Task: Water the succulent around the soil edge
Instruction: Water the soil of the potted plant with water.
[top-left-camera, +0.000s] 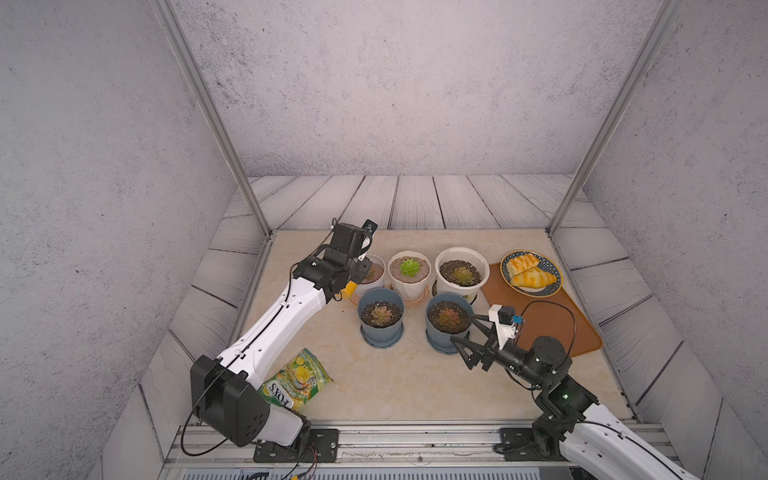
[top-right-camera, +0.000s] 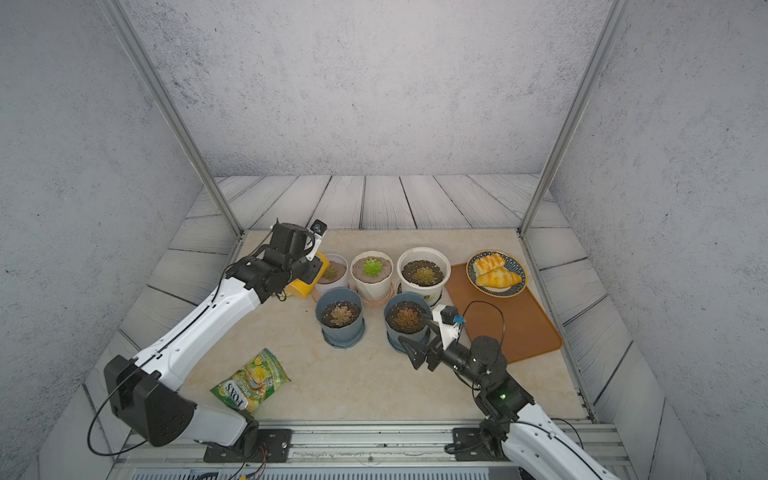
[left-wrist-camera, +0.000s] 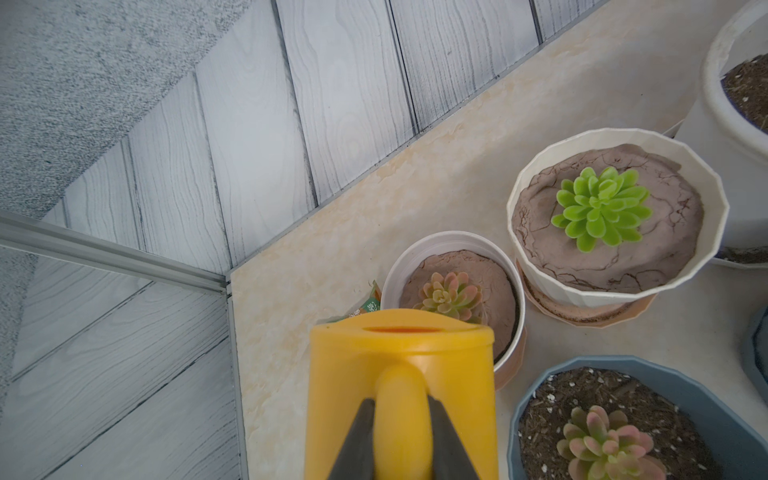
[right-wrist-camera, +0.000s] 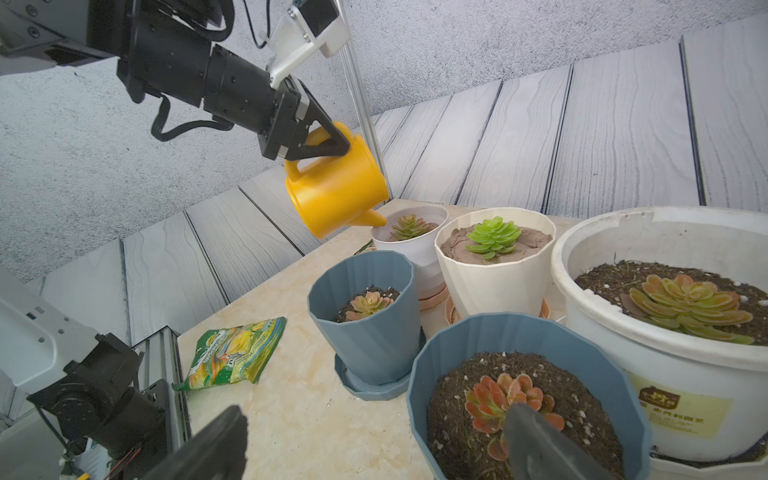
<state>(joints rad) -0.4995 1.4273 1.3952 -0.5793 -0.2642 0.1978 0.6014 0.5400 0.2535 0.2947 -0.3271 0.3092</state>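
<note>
The left arm (top-right-camera: 199, 328) covers most of the yellow watering can (top-right-camera: 305, 286) in both top views. Only a corner of the can shows, and part of the small white pot (right-wrist-camera: 409, 249) at the back left of the pot group is hidden too. In the left wrist view the can's body blocks its own spout (right-wrist-camera: 374, 217) and the pot's near rim. Whether water is running cannot be told, and the right wrist view shows it too small to settle. The left gripper (right-wrist-camera: 332, 143) is clamped narrowly on the can's handle, holding it tilted in the air, spout tip just over the pot's rim. The succulent (left-wrist-camera: 451, 296) is a small rosette, pale green with pink tips, centred in smooth, cracked brown soil (left-wrist-camera: 492, 278). The right gripper (right-wrist-camera: 374, 411) is spread wide, one finger over the near blue pot (right-wrist-camera: 540, 334).
</note>
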